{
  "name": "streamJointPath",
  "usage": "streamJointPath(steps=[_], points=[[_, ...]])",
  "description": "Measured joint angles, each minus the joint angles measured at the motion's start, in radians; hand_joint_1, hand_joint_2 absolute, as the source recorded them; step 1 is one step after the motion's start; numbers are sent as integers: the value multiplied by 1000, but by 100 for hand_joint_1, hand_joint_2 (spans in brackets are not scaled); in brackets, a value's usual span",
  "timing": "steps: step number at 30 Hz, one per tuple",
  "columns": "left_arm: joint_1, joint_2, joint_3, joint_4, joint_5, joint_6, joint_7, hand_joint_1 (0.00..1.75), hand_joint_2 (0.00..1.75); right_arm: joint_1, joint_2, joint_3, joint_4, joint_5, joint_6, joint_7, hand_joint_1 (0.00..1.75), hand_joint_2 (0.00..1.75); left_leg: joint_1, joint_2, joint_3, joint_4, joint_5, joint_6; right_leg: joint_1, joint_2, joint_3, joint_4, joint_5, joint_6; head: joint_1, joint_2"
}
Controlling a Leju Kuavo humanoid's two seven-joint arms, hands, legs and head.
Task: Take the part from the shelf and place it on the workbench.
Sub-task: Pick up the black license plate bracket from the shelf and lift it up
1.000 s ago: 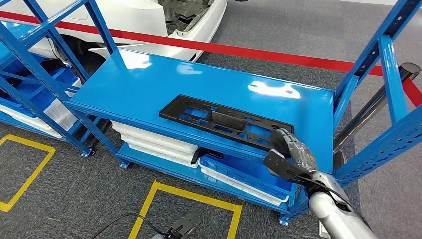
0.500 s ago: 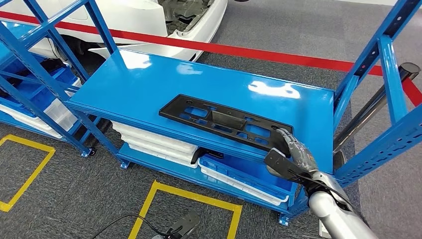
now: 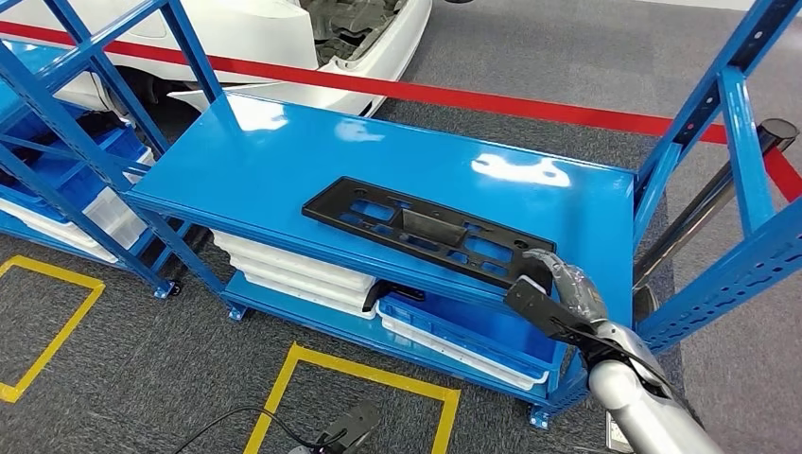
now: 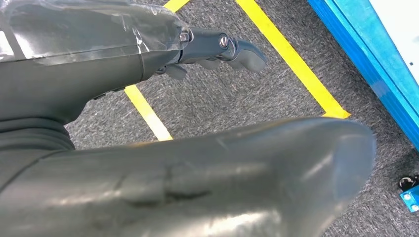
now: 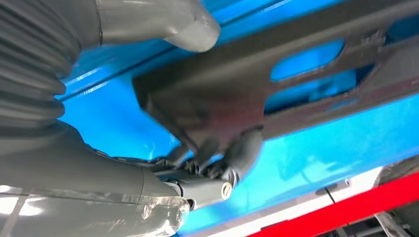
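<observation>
We see the blue shelf [image 3: 284, 161], white trays [image 3: 293, 270] stacked beneath | black part [image 3: 426, 232] flat on top, near the front edge | our right hand [image 3: 558, 293] grips its end | left hand [image 4: 217, 49] holds nothing, fingers apart, above grey carpet [image 4: 237, 98] with yellow lines [image 4: 291, 54]

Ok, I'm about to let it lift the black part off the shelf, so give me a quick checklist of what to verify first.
1. Right hand at the near right end of the black part: ok.
2. Fingers over the part's far edge, thumb at its near edge: ok.
3. Grip tight enough to lift: cannot tell.
4. Part lying flat on the blue shelf, nothing on top of it: ok.
5. Left hand away from the shelf, holding nothing, over the floor: ok.
</observation>
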Motion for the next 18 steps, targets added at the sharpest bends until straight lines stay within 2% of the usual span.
streamJointPath(steps=[18], points=[[0, 0, 0, 0, 2, 0, -2, 0, 0, -22, -2, 3, 2, 46, -15, 24, 175, 175, 0, 0, 4, 0, 0, 0, 0, 0, 4, 0, 0, 0, 0, 0]])
